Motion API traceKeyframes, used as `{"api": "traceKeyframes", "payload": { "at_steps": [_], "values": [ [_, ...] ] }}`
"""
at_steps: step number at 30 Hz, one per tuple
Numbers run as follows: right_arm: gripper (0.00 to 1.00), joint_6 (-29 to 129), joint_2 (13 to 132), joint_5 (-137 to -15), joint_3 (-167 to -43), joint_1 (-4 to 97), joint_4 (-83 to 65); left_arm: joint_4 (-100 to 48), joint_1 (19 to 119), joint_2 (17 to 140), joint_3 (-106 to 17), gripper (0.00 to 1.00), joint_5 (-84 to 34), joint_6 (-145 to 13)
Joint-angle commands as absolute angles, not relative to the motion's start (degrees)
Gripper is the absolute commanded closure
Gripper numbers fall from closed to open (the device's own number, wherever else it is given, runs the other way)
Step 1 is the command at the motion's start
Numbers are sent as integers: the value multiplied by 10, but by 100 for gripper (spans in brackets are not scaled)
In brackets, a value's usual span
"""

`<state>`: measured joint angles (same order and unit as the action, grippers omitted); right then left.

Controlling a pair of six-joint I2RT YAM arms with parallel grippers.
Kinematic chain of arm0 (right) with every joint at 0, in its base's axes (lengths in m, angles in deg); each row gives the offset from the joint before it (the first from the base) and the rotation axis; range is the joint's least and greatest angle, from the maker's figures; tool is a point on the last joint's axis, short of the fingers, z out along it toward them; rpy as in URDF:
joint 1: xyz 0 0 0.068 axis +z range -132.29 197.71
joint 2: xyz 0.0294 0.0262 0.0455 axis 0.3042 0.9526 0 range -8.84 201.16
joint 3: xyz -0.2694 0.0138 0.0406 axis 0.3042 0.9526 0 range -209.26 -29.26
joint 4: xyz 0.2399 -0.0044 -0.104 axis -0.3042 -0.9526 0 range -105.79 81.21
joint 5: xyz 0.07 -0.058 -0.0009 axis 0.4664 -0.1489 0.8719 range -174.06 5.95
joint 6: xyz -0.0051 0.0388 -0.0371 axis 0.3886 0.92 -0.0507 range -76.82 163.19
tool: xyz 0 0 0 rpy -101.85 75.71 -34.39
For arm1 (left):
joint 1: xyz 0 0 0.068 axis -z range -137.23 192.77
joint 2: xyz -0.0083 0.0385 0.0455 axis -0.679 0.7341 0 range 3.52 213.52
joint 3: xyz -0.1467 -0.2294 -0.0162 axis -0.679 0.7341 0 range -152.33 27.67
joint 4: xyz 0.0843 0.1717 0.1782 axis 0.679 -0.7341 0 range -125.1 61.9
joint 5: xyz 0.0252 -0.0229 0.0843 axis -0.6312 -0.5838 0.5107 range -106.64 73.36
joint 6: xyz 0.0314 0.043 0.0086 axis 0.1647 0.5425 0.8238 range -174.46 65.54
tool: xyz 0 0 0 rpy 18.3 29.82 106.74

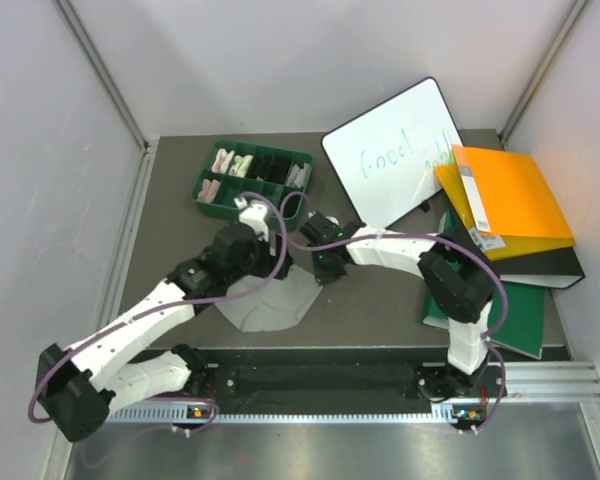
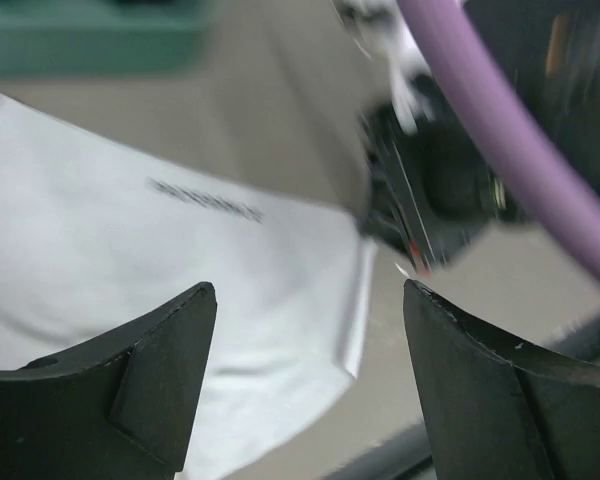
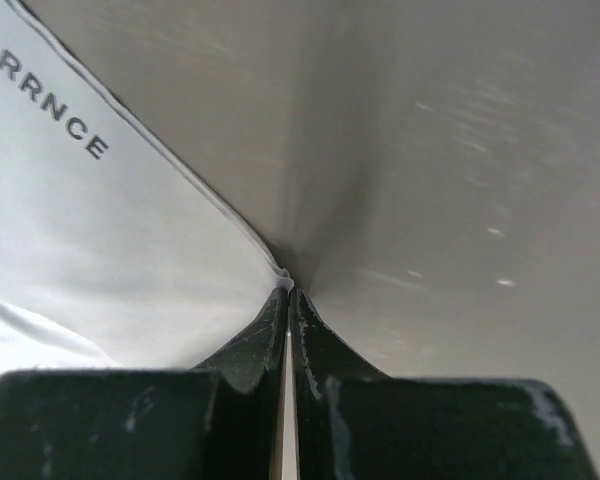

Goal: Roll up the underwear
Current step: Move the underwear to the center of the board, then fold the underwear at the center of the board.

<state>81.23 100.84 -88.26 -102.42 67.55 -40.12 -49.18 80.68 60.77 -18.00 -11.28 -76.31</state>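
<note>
Item 1. Left claw [image 2: 310, 295]: fingers spread wide with nothing between them. We see it poised over the cloth, with pale fabric filling the view beneath and beyond its left finger.

Item 2. Green tray [image 1: 202, 186]: far left of the worktop [image 1: 380, 300]. Its compartments hold small white, pink and black cloth rolls [image 1: 223, 160].

Item 3. Light grey underwear [image 1: 275, 300]: one piece, lying flat on the worktop near its front edge, between the two arms. It has dark lettering along one hem, and the right wrist view shows "ERRNCE". Its right corner is drawn to a point at the tips of the right claw.

Item 4. Right claw [image 3: 285, 295]: fingers pressed together, pinching that corner of the fabric. We note a thin pale sliver caught between them. The rest of the cloth spreads to the left of this claw.

Item 5. Whiteboard [image 1: 390, 165]: right of the tray, tilted, with green writing on it.

Item 6. Orange binder [image 1: 510, 195]: far right, overlapping the whiteboard's edge.

Item 7. Green folder [image 1: 520, 320]: beneath the binder, beside the right arm.
</note>
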Motion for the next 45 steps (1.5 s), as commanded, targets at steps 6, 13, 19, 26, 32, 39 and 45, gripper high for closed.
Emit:
{"api": "traceKeyframes", "payload": {
  "at_steps": [6,13,19,26,32,39,45],
  "values": [
    [100,748,920,-856,-908,610,-401,-298,1041,762,-142,21,-16,-864],
    [100,735,907,-822,-878,589,-380,-264,1084,881,-162,26,-21,-882],
    [100,743,909,-795,-861,578,-360,-264,1087,908,-157,35,7,-886],
    [100,744,907,-783,-866,568,-363,-269,1087,909,-137,45,-2,-862],
    [100,745,915,-783,-879,570,-370,-264,1086,881,-100,48,-16,-859],
    [100,748,914,-783,-883,568,-376,-233,1087,838,-54,42,-31,-842],
    [100,753,911,-781,-884,569,-376,-214,1087,871,-63,44,-49,-843]
  ]
}}
